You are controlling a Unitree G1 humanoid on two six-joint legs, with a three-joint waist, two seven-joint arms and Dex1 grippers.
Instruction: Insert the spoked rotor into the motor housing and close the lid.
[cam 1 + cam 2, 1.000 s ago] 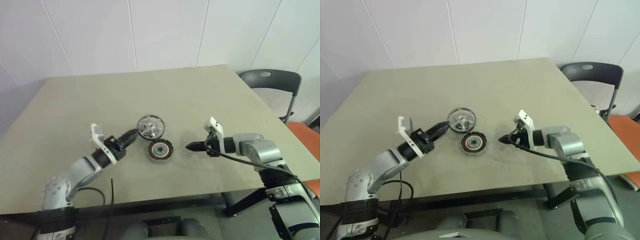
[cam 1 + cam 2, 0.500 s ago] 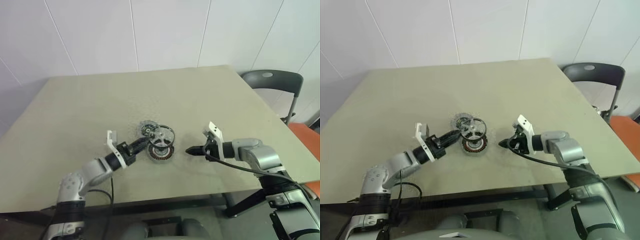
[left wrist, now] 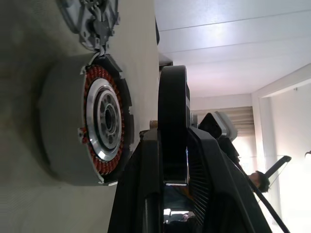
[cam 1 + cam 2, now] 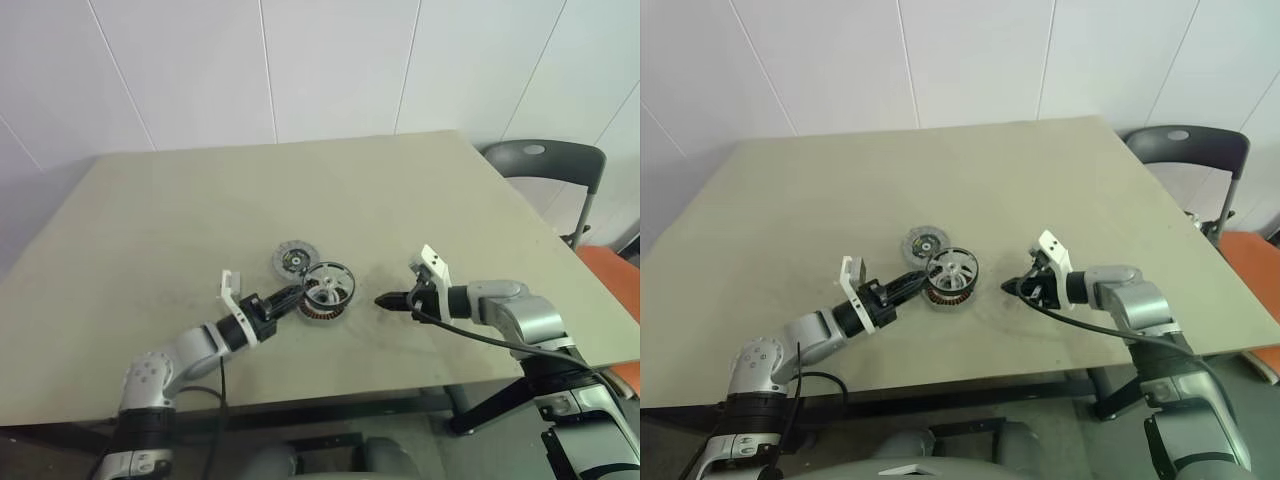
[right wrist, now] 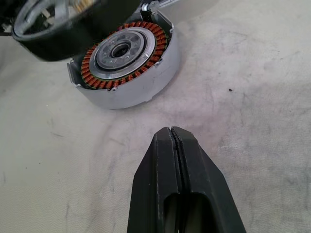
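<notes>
Rotor (image 4: pixel 328 284) hides housing (image 4: pixel 318 312) — partly

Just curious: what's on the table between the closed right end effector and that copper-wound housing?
Nothing: bare, scuffed table separates right end effector from motor housing, per the right wrist view.
</notes>
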